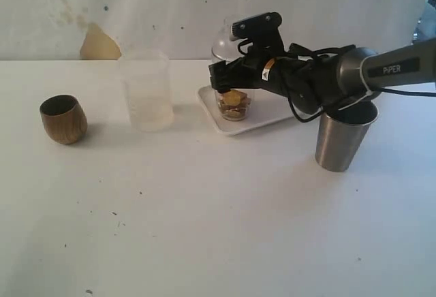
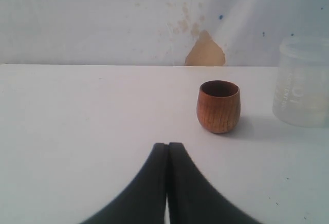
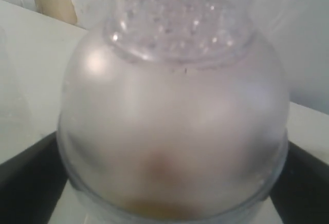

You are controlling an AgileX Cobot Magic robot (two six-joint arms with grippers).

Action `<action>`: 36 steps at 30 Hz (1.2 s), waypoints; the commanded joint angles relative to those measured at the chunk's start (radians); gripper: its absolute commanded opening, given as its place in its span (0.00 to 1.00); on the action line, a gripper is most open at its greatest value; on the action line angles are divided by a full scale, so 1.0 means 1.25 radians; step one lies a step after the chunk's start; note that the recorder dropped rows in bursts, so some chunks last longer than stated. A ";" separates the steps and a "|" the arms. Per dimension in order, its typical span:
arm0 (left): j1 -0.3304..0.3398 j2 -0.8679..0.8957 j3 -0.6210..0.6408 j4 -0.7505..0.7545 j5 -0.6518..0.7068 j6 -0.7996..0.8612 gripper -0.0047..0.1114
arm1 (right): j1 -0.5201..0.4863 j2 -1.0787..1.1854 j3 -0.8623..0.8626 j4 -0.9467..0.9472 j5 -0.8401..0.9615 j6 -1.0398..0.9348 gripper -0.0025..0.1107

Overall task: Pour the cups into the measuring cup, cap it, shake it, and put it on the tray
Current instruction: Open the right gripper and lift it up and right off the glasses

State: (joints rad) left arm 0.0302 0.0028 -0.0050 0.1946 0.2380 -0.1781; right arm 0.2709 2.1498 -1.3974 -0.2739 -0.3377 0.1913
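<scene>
Fingers [image 3: 25, 183] of the right gripper [image 1: 230, 79] stand spread wide on either side of the measuring cup [image 1: 235, 105], flanking its clear wall just below a frosted domed lid [image 3: 169, 131]. Whether their pads press on the plastic or merely bracket it cannot be told. The capped cup stands upright on the white tray [image 1: 272, 114], with brown and yellow contents lying at its bottom. Near the tray, on the side away from the reaching arm, a wider frosted cup [image 1: 146, 92] sits on the white table [image 1: 204, 229]. Well beyond it the wooden cup [image 1: 63, 118] stands upright. On the tray's opposite side, near its corner and beneath the arm, is the steel tumbler [image 1: 340, 140], mouth up. Away from the tray, the left gripper [image 2: 167, 146] has its two fingers pressed together on nothing, pointing toward the wooden cup.
</scene>
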 commanded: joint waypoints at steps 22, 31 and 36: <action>-0.001 -0.002 0.004 0.000 -0.004 -0.001 0.04 | 0.007 -0.125 0.004 0.006 0.225 -0.004 0.83; -0.001 -0.002 0.004 0.000 -0.004 -0.001 0.04 | 0.007 -0.231 0.004 0.006 0.344 -0.004 0.83; -0.001 -0.002 0.004 0.000 -0.004 -0.001 0.04 | 0.007 -0.280 0.004 0.006 0.431 -0.004 0.83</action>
State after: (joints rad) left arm 0.0302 0.0028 -0.0050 0.1946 0.2380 -0.1781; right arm 0.2788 1.8381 -1.3958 -0.2675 0.1339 0.1913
